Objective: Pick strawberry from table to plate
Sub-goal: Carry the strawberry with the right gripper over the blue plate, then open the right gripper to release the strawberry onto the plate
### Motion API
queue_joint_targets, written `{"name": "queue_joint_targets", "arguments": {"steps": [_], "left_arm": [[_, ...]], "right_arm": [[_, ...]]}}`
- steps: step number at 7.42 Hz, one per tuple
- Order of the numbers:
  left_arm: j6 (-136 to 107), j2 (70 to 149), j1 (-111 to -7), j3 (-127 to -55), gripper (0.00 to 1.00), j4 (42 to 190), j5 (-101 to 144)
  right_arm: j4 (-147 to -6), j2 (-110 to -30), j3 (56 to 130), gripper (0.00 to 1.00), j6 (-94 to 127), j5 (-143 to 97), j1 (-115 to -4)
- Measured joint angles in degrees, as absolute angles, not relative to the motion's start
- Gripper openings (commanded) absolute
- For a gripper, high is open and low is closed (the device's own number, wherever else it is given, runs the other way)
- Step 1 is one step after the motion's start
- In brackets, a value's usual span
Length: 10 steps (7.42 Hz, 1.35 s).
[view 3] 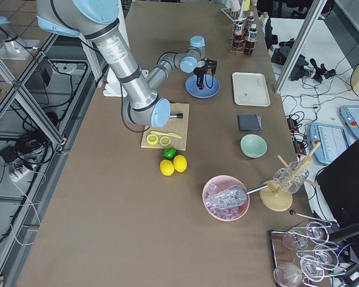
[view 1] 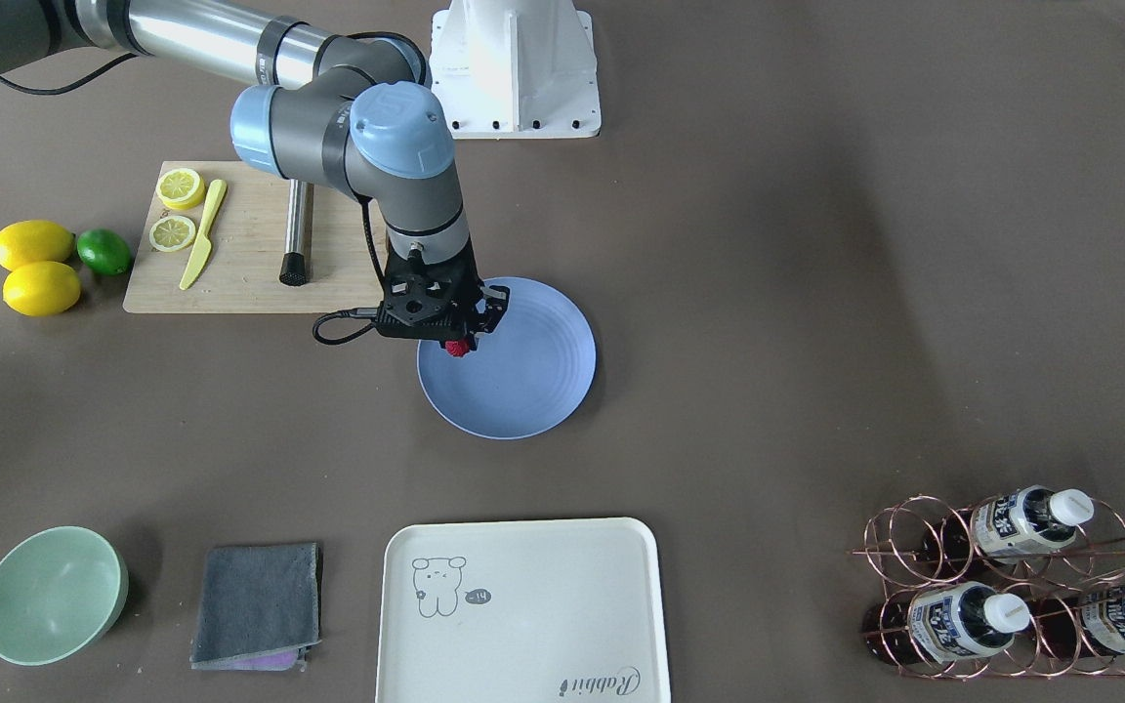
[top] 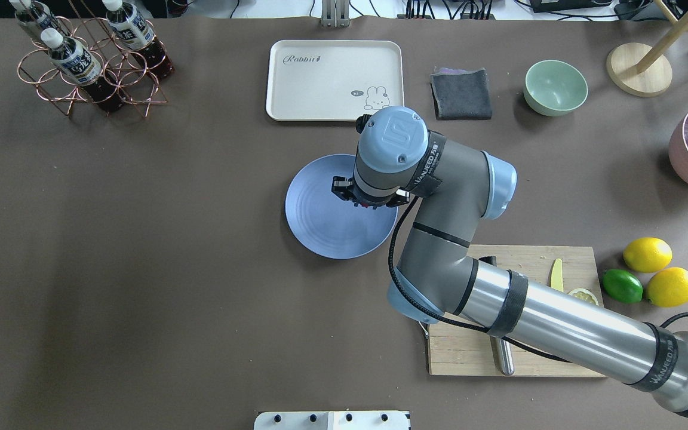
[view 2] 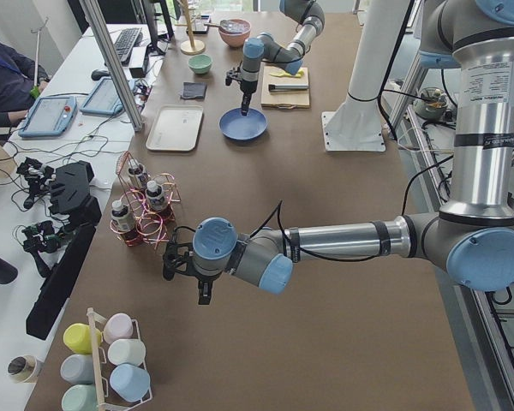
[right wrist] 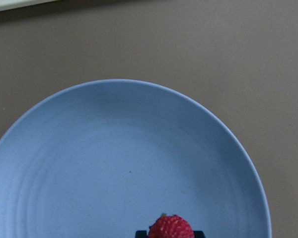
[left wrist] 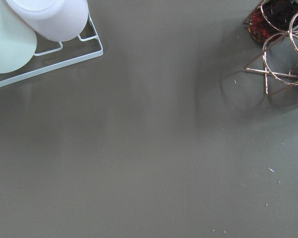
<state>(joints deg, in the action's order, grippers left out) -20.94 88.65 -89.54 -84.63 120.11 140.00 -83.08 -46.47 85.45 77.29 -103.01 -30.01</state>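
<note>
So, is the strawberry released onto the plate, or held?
Held: strawberry sits in the right gripper over the plate; whether touching, cannot tell.

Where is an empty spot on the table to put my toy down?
The biggest bare stretch of table lies between the blue plate and the bottle rack. Another bare strip runs between the plate and the cream tray. It is crowded around the cutting board, lemons and lime, and the right gripper holds the strawberry over the plate.

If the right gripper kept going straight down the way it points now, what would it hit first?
The blue plate. The right gripper points straight down over it, shut on the strawberry, so the berry would likely touch the plate before the fingers do. The gap is unclear.
</note>
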Motion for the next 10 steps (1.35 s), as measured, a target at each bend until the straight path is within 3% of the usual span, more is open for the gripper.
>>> {"name": "queue_joint_targets", "arguments": {"steps": [3, 4, 5, 7, 9, 10], "left_arm": [[-20.03, 88.44, -89.88, -84.67, 0.98, 120.07, 140.18], [-19.98, 88.42, -89.91, -84.65, 0.98, 120.06, 140.23], [-19.96, 88.39, -89.91, -84.66, 0.98, 120.08, 140.26], [-19.97, 88.35, -89.97, -84.7, 0.98, 120.08, 140.33], [-19.99, 88.33, -89.99, -84.7, 0.98, 120.11, 140.36], [-20.01, 88.33, -90.0, -84.71, 0.98, 120.13, 140.38]], "right_arm": [[-80.52, -44.25, 81.7, 0.0, 79.55, -101.58, -28.29], [-79.96, -43.08, 80.0, 0.48, 80.23, -100.78, -27.92], [-79.51, -42.59, 79.08, 0.74, 80.46, -100.18, -27.72], [-79.04, -42.39, 78.56, 0.8, 80.09, -99.75, -27.63], [-78.92, -42.34, 78.61, 1.0, 79.74, -99.72, -27.81], [-78.9, -42.26, 79.09, 1.0, 78.93, -99.94, -28.42]]}}
